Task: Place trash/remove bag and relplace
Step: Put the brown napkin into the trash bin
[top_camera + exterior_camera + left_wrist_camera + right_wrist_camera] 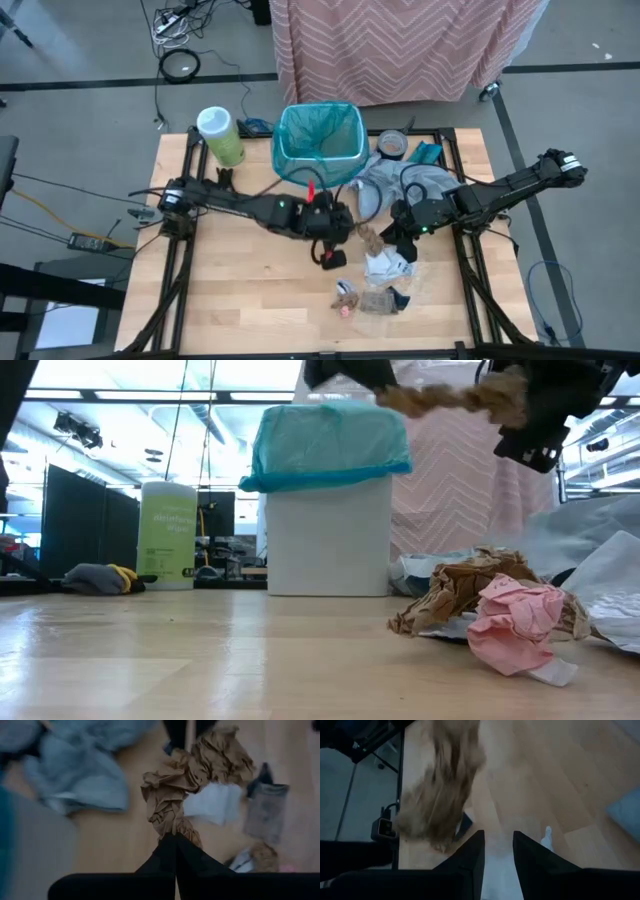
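High view: the left gripper (352,236) and right gripper (392,238) meet mid-table before the teal bag (318,135) lining the bin.
Low view: crumpled brown paper (450,398) hangs lifted above the remaining trash (500,610).
Left wrist view: fingers (175,855) pinched together on the paper's end.
Right wrist view: jaws slightly parted, grip on paper unclear.

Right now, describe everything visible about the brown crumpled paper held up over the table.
The brown paper is a long, twisted, heavily crumpled strip, matte like kraft paper. The left end effector is shut on one end of it, and the rest stretches away from the fingers. In the low view it is lifted clear of the table, at about the height of the bin's rim.
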You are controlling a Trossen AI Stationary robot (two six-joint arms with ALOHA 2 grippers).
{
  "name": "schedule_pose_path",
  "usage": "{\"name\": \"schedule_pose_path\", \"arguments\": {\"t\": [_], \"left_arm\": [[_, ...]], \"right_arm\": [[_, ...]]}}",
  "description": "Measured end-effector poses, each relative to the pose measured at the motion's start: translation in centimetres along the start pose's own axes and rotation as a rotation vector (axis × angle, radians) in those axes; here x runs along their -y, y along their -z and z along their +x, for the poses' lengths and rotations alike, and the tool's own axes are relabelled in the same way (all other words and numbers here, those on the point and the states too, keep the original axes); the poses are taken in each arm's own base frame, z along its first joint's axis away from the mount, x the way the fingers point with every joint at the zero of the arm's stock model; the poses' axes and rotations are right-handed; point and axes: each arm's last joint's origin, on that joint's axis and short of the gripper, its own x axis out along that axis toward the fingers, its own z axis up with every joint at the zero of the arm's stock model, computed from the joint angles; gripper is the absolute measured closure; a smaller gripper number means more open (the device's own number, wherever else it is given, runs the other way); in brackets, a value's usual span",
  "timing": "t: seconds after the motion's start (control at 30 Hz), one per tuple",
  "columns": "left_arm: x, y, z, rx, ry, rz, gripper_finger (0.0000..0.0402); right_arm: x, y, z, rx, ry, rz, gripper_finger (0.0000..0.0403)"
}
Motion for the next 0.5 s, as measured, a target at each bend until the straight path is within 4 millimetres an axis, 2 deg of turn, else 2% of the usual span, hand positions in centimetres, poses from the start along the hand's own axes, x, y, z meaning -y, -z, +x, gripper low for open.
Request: {"name": "schedule_pose_path", "arguments": {"t": [0.23, 0.5], "left_arm": [[-4.1, -1.2, -4.0, -0.111, -0.149, 0.006, 0.04], [-9.5, -3.9, -8.3, -0.005, -0.262, -0.076, 0.0399]], "right_arm": [[0.1, -0.2, 0.0, 0.046, 0.042, -0.042, 0.0309], [0.2, -0.3, 0.0, 0.074, 0.074, -0.041, 0.0309]]}}
